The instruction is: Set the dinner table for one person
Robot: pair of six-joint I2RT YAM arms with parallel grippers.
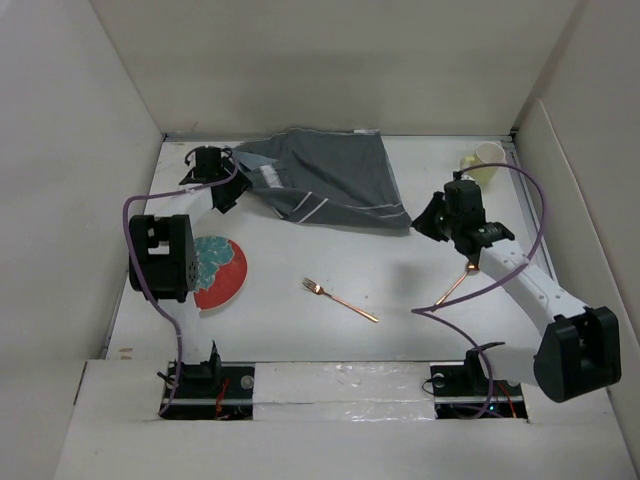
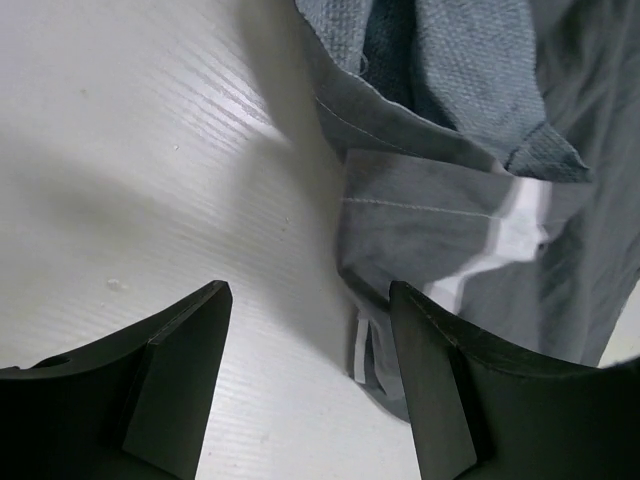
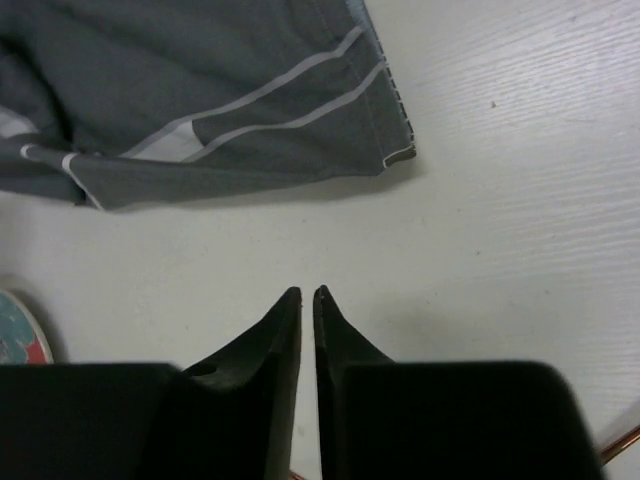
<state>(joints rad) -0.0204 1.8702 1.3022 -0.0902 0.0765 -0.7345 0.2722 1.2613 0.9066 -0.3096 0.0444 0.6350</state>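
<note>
The left jaws stood wide, the crumpled grey striped placemat [image 2: 450, 215] just ahead; the right jaws were nearly closed, empty, above the worktop [image 3: 500, 230].

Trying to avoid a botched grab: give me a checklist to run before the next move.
1. Is the dark grey white-striped cloth placemat flat? Not ok: bunched and folded on the white tabletop.
2. Is the left gripper open? Ok: jaws apart at the placemat's edge.
3. Is the right gripper empty? Ok: jaws almost together, nothing between.
4. Are the round red-and-teal plate and copper fork apart from the placemat? Ok.
5. What is the copper utensil under the right arm? Cannot tell: partly hidden.
</note>
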